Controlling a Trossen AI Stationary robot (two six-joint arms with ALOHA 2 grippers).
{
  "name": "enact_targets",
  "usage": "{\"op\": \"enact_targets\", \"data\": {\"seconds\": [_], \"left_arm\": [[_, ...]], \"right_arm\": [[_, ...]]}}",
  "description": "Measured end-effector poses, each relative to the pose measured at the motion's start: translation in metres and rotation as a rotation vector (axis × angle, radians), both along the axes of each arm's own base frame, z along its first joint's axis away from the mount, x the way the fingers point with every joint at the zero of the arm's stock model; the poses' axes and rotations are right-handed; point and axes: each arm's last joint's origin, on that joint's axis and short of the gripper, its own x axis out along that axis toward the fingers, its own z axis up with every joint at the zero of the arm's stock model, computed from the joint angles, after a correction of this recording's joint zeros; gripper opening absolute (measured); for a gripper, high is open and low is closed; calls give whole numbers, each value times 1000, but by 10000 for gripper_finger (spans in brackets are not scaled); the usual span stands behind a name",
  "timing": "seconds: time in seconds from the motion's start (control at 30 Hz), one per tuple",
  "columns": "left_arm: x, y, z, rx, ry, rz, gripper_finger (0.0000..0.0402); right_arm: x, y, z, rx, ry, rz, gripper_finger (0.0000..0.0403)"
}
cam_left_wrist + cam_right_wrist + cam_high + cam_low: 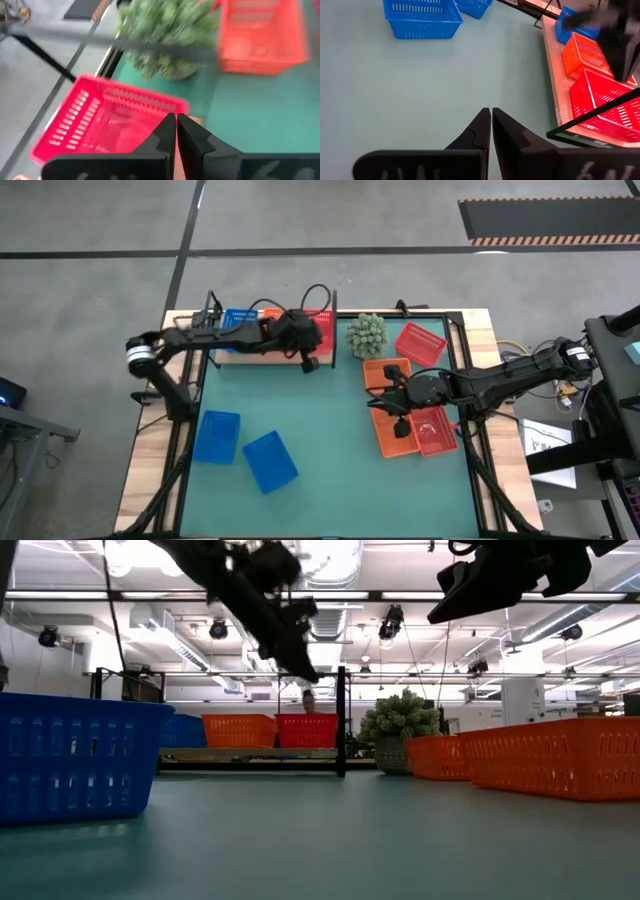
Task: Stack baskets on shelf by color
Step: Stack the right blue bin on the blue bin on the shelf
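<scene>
The wooden shelf point(255, 354) lies along the mat's far edge and carries a blue basket point(238, 320), an orange basket point(270, 313) and a red basket point(322, 330), side by side. My left gripper point(176, 125) is shut and empty, hovering above the red basket point(105, 125) at the shelf's right end, near the black post point(341, 720). My right gripper point(491, 117) is shut and empty, raised over the mat beside the orange baskets point(392, 430) on the right. Two blue baskets point(217, 436) point(270, 461) sit on the mat's near left.
A spiky green plant point(366, 335) stands right of the shelf. A red-pink basket point(420, 342) and an orange basket point(385, 370) lie beside it, and another red-pink basket point(436, 430) lies beside the near orange one. The green mat point(320, 450) has open room in its middle.
</scene>
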Motion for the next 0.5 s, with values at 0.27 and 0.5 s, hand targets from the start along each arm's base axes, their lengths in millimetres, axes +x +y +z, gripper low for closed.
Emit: {"op": "enact_targets", "data": {"seconds": [0.27, 0.5], "left_arm": [[-33, -85, 29, -5, -214, -209, 0], [-58, -102, 36, 36, -379, -266, 0]], "right_arm": [[0, 0, -1, 10, -4, -6, 11], [1, 0, 0, -9, -21, 9, 11]]}}
